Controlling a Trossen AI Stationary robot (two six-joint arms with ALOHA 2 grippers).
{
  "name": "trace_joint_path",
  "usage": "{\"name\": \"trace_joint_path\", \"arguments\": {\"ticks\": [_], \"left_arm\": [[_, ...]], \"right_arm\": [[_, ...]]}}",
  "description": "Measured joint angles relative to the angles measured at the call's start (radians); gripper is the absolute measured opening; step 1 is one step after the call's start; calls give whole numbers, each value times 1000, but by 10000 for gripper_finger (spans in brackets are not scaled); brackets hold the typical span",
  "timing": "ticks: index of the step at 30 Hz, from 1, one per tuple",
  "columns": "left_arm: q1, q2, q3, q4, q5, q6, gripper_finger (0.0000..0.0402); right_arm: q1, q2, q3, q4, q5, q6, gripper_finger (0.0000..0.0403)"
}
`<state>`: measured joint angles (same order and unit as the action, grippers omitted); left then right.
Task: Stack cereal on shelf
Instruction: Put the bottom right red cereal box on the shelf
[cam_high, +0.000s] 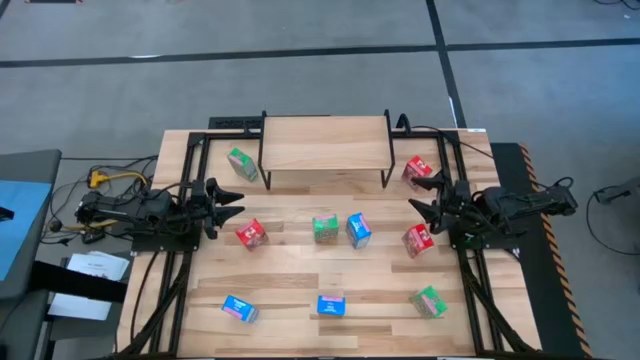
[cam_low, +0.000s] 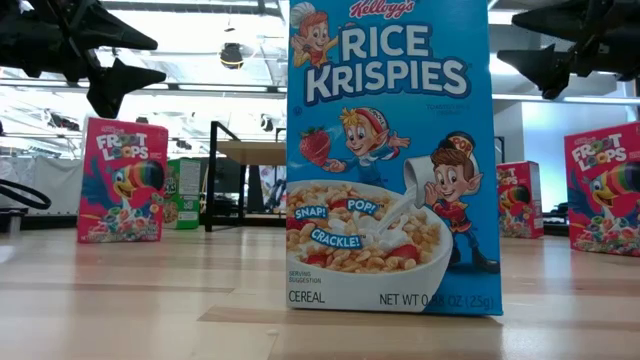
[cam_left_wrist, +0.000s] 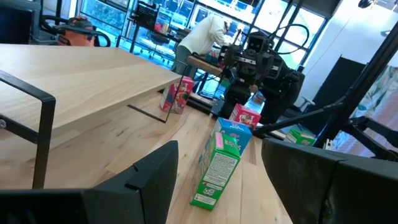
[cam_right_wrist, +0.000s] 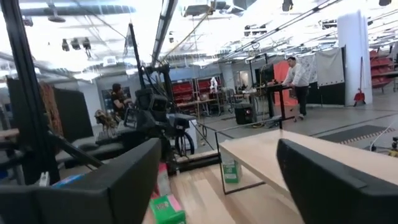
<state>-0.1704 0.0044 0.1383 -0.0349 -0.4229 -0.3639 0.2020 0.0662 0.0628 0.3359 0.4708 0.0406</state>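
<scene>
The shelf (cam_high: 325, 140) stands at the far middle of the desk (cam_high: 300, 280) with nothing on its light-wood top. All 9 cereal boxes sit down on the desk. A green box (cam_high: 242, 163) lies just beside the shelf's left legs, and a red box (cam_high: 418, 168) just beside its right legs. In front of the shelf there is a red box (cam_high: 251, 233) toward the left, then a green box (cam_high: 325, 228) and a blue box (cam_high: 359, 229) close together in the middle, and another red box (cam_high: 418, 240) toward the right. Along the near edge are 2 blue boxes (cam_high: 239, 309) (cam_high: 331, 305) and a green box (cam_high: 429, 301).

The left gripper (cam_high: 232, 204) hovers above the desk at the left side, near the left red box, with its fingers (cam_left_wrist: 146, 180) apart and nothing between them. The right gripper (cam_high: 420, 205) hangs at the right side between the 2 red boxes there, its fingers (cam_right_wrist: 124, 180) spread wide and also empty. In the low view, the nearest blue box (cam_low: 392, 155) stands upright, filling the middle.
</scene>
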Motion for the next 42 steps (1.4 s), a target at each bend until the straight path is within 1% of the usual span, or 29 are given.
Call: {"name": "trace_joint_path", "arguments": {"ticks": [2,4,7,12,15,19,23,26,29,31,34,38,42], "left_arm": [[0,0,0,0,0,-19,222],[0,0,0,3,0,-40,222],[0,0,1,9,1,-41,222],[0,0,1,11,6,-42,222],[0,0,1,11,29,-43,222],[0,0,1,11,47,-43,222],[0,0,1,11,48,-43,222],[0,0,1,11,48,-44,222],[0,0,1,11,48,-40,222],[0,0,1,11,47,-36,222],[0,0,1,8,47,-35,222],[0,0,1,-5,47,-33,222],[0,0,1,-6,47,-33,222]], "right_arm": [[0,0,0,36,-20,25,384],[0,0,0,79,-49,68,395],[0,0,2,137,-100,108,387],[0,0,2,220,-251,110,378],[0,0,2,314,-301,110,378],[0,0,8,428,-320,109,378],[0,0,83,414,-320,109,378],[0,29,177,313,-319,109,378],[0,80,306,114,-315,121,378],[0,124,401,-46,-276,162,378],[0,201,535,-302,-203,290,378],[0,290,674,-602,-181,513,378],[0,362,745,-782,-179,707,378]]}}
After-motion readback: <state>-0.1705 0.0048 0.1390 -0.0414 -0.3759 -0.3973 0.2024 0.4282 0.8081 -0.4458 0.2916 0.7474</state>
